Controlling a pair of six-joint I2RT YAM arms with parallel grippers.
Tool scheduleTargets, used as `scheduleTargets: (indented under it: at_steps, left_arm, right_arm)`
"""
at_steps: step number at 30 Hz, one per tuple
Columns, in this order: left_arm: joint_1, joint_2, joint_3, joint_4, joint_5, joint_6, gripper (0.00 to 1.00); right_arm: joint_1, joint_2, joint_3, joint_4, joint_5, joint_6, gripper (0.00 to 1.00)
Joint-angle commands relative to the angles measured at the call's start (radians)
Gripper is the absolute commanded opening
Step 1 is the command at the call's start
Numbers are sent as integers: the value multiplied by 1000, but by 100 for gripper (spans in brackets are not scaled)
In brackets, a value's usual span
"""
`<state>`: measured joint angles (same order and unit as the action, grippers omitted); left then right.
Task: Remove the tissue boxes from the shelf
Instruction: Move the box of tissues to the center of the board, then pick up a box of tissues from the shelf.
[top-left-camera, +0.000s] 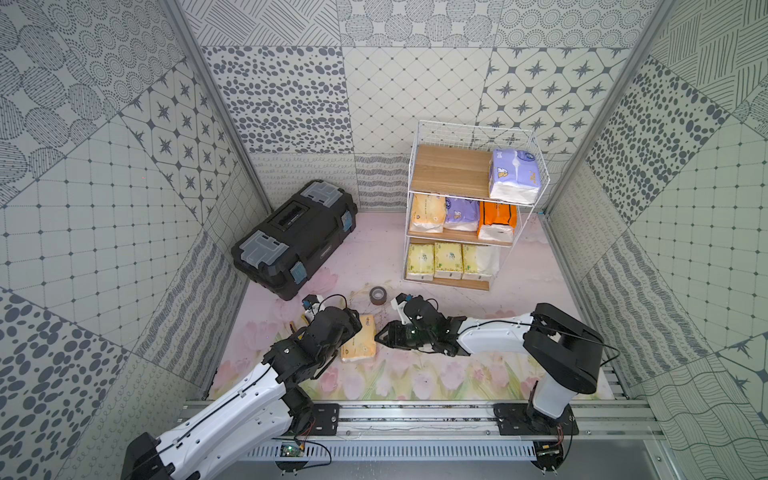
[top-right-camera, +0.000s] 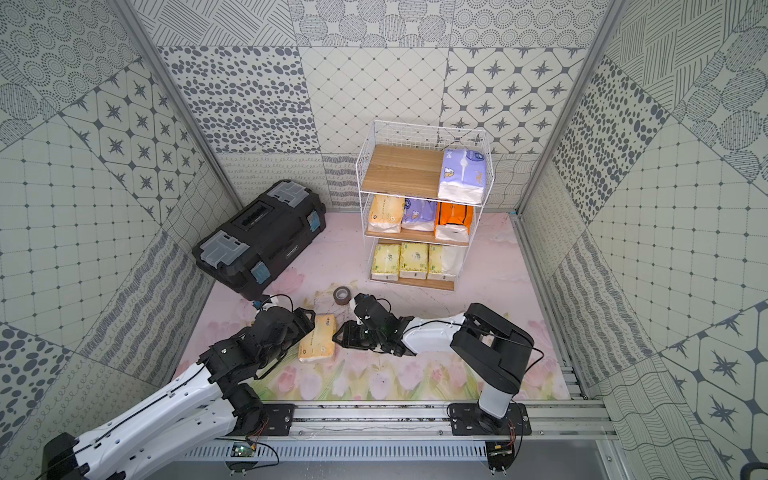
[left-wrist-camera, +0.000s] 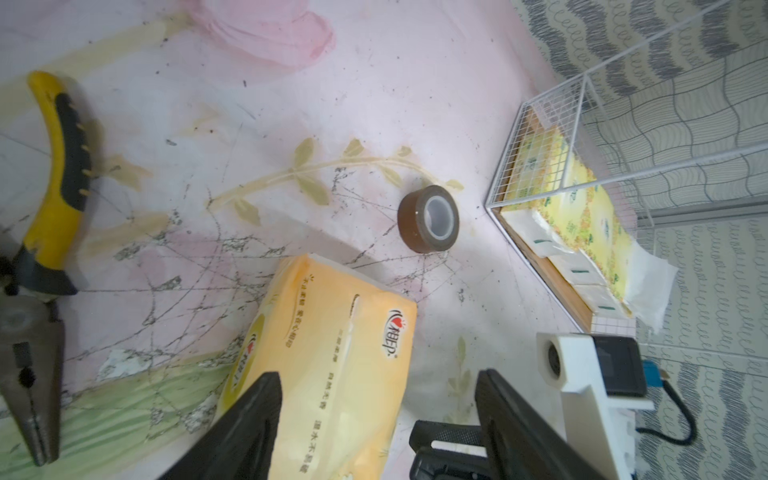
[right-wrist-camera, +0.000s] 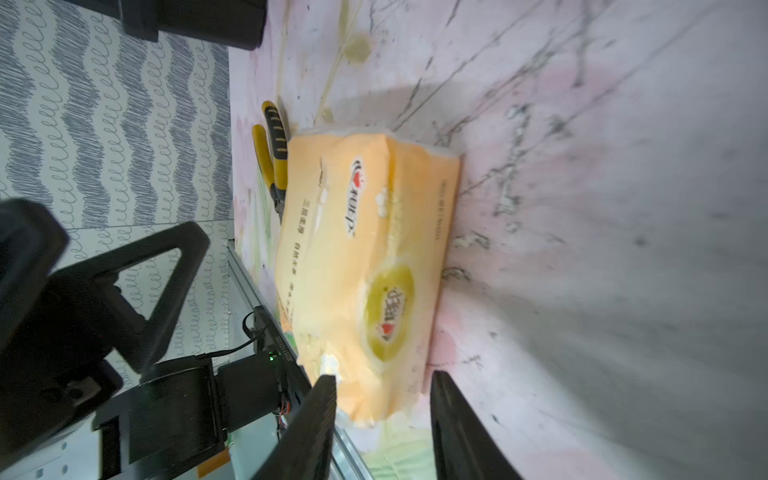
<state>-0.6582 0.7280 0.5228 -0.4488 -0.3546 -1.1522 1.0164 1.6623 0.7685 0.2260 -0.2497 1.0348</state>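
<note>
Tissue pack (top-left-camera: 358, 338), pale orange, flat on the floral mat (top-left-camera: 415, 374) between left gripper (left-wrist-camera: 378, 374) (jaws wide open) and right gripper (right-wrist-camera: 384, 376) (jaws partly open, empty), seven more packs (top-left-camera: 515, 174) up on the shelf (top-left-camera: 449, 168).

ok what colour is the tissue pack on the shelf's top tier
The tissue pack is lavender, white at its near end; clearest in a top view.
</note>
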Motion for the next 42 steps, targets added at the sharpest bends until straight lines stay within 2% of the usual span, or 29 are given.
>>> scheduleTargets:
  at_steps: [1, 5, 8, 13, 20, 26, 30, 39, 42]
  left_arm:
    - [2, 22, 42, 184, 84, 115, 78]
    - [0, 65, 115, 239, 166, 179, 76]
    - [-2, 129, 235, 224, 242, 233, 76]
    - [-49, 277, 448, 257, 357, 337, 75]
    - [-152, 536, 807, 283, 458, 495, 76]
    - [-170, 724, 1080, 317, 560, 572, 76]
    - [-175, 852, 1310, 236, 589, 637, 77]
    - [-169, 1043, 1570, 251, 519, 716, 80]
    - [-162, 1140, 1704, 195, 527, 707, 79]
  right_arm:
    - [-13, -199, -58, -74, 227, -71, 42]
    - [-51, -420, -80, -279, 407, -132, 47]
    - [-136, -557, -82, -416, 460, -155, 48]
    - [-227, -752, -143, -464, 520, -174, 49]
    - [-250, -937, -175, -519, 647, -196, 49]
    - [-252, -1014, -178, -533, 678, -218, 49]
    - [-253, -1043, -175, -539, 689, -231, 49]
    - [-253, -1076, -172, -552, 698, -220, 49]
    - [-253, -1073, -160, -553, 701, -217, 49]
